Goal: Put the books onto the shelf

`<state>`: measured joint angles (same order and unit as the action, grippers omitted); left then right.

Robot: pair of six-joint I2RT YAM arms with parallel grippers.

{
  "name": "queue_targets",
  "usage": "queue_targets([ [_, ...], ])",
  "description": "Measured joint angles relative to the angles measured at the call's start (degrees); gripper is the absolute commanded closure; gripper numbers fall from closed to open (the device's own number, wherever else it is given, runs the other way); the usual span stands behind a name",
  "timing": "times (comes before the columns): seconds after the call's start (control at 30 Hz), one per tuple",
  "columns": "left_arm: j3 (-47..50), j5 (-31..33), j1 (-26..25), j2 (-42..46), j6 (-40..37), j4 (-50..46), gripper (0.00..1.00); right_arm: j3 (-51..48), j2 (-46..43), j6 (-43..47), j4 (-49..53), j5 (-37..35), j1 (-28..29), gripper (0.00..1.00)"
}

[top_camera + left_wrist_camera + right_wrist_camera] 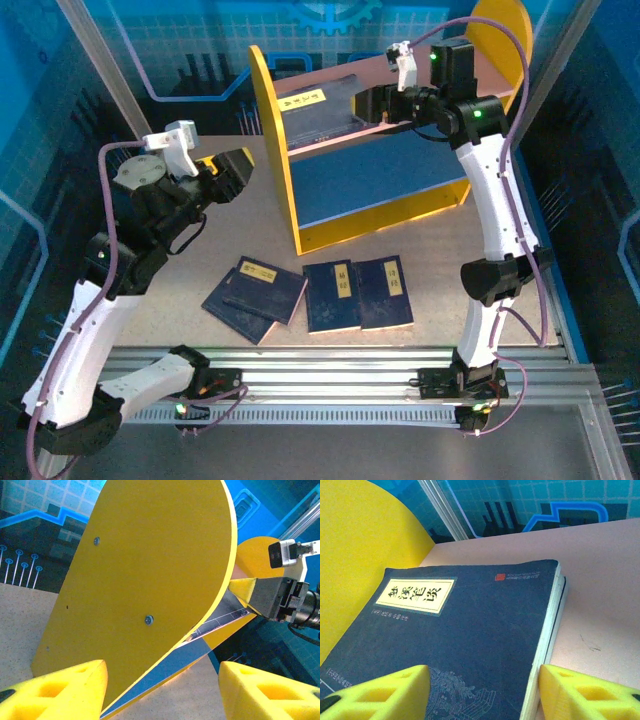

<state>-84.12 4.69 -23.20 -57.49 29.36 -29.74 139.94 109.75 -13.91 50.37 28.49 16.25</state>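
While the right pincer [482,672] gapes, a book [465,615] lies, seemingly unclamped, between its jaws.

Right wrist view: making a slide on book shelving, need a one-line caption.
A dark navy-blue book with yellow label lying on the shelf's pink upper board under the open right end effector.
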Motion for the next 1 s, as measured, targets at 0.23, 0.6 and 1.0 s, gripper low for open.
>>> queue_targets([
  [0.23, -0.20, 0.00, 0.00, 0.00, -0.90, -0.02, 0.39, 0.31, 0.11, -0.02, 0.20, -0.24, 0.22, 0.39],
  [0.6, -0.39, 0.00, 0.00, -0.04, -1.14, -0.09, 0.38, 1.18, 0.46, 0.76, 1.03, -0.79, 0.24, 0.31],
  [1.0, -0.39, 0.00, 0.00, -0.22, -1.29, -0.50, 0.37, -5.60, -4.11, 2.43, -1.40, -0.55, 0.09, 0.24],
])
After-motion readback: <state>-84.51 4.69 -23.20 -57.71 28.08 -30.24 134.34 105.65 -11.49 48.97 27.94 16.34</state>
